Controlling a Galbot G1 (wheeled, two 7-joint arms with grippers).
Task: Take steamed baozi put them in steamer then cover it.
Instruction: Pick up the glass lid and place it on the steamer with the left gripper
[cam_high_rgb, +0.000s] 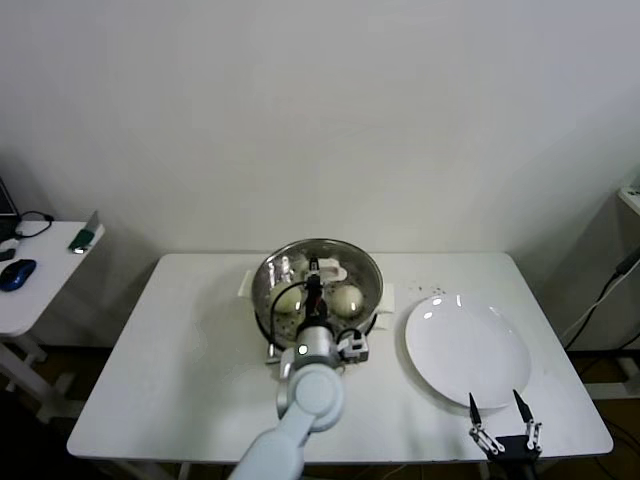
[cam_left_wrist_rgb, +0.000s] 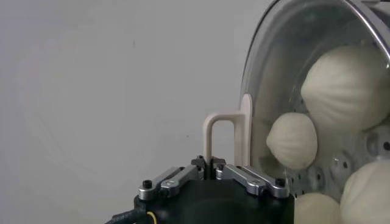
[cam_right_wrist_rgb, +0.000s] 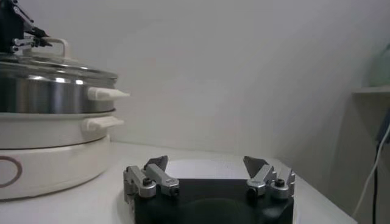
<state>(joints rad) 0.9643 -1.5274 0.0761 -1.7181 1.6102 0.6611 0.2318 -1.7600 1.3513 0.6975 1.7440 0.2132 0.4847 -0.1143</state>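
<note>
The steamer (cam_high_rgb: 370, 275) stands at the table's middle back, with the glass lid (cam_high_rgb: 345, 252) resting on it. Cream-white baozi (cam_high_rgb: 346, 299) show through the glass; in the left wrist view several baozi (cam_left_wrist_rgb: 346, 78) lie on the perforated tray under the lid (cam_left_wrist_rgb: 268, 73). My left gripper (cam_high_rgb: 314, 281) is over the steamer's centre, shut on the lid's white handle (cam_left_wrist_rgb: 214, 131). In the right wrist view the lid (cam_right_wrist_rgb: 55, 66) sits on the steamer (cam_right_wrist_rgb: 49, 137). My right gripper (cam_high_rgb: 503, 412) is open and empty at the front right, just in front of the white plate (cam_high_rgb: 468, 348).
The white plate is bare and lies right of the steamer. A side desk (cam_high_rgb: 40, 270) with a blue mouse (cam_high_rgb: 17, 273) stands at the far left. The table's front edge is close to my right gripper.
</note>
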